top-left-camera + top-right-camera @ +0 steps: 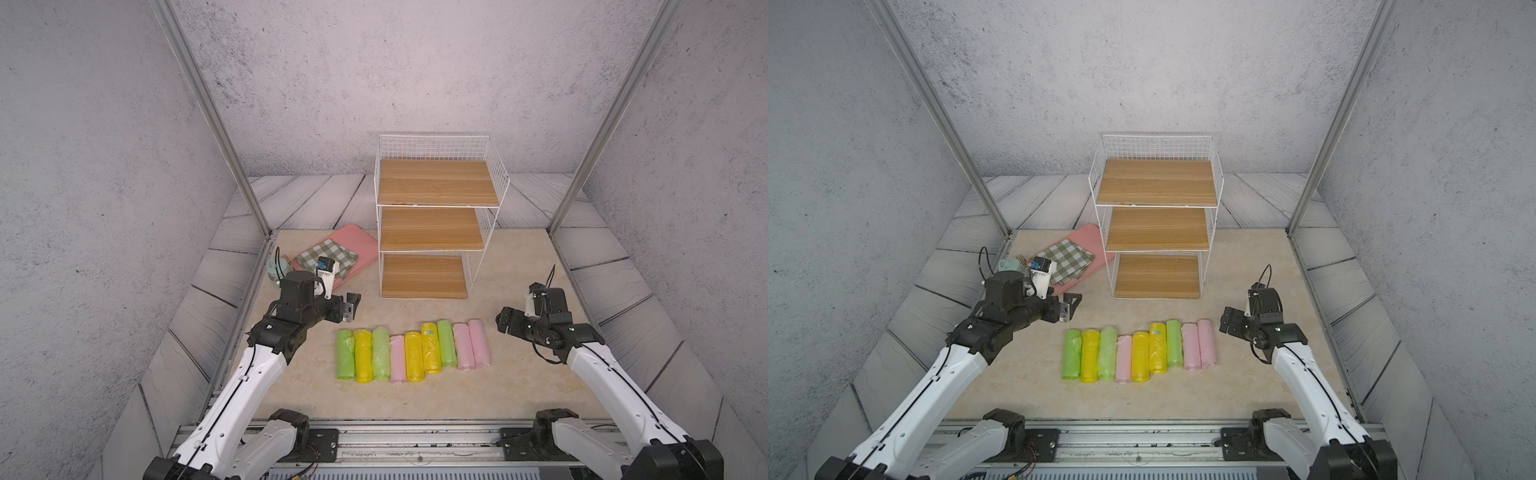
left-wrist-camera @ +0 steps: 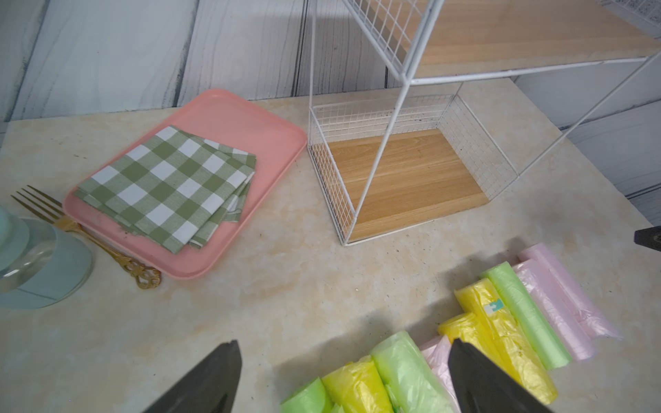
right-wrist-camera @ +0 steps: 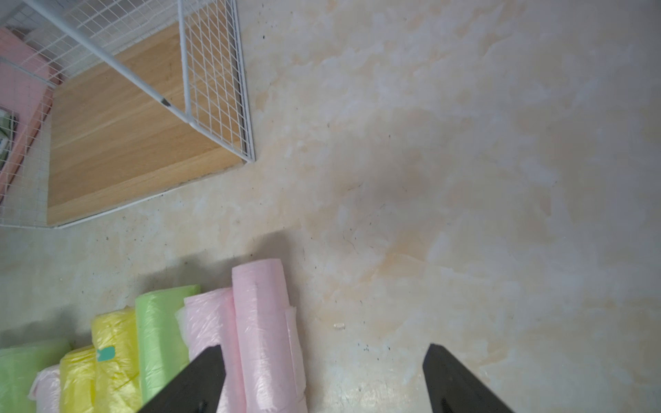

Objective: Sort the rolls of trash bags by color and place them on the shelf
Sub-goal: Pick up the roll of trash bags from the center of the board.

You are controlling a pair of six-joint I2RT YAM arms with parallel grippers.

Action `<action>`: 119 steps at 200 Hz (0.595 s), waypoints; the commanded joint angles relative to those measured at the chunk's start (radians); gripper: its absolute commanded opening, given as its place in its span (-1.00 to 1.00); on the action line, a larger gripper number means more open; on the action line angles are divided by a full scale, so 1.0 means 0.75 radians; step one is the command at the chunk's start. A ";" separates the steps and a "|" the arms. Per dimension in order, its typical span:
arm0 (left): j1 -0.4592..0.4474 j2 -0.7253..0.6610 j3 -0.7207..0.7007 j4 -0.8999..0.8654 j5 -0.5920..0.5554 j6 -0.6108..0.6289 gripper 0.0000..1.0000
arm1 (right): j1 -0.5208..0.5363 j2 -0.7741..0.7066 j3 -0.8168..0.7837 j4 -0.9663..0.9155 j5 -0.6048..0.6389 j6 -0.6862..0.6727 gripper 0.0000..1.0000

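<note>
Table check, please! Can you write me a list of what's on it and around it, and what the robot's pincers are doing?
Surface: beige marbled table, a few dark specks, no spills.
Job's things: nine rolls of trash bags lie side by side, colours mixed; shelf has all three boards bare.
Clutter: checkered cloth on pink tray; gold fork and pale blue cup beside it.
Pincers: left pincer and right pincer open, holding nothing, one at each end of the row.
Cables: black cable loops over each wrist; none among the rolls.
Surroundings: grey walls, metal posts.
</note>
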 commanded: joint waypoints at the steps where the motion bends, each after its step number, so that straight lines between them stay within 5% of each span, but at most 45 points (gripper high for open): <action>1: -0.050 -0.018 0.008 -0.071 0.020 -0.010 0.94 | 0.016 -0.061 -0.032 -0.101 0.015 0.033 0.82; 119: -0.328 0.077 -0.027 -0.054 -0.082 -0.011 0.95 | 0.183 -0.058 -0.165 -0.097 -0.050 0.128 0.74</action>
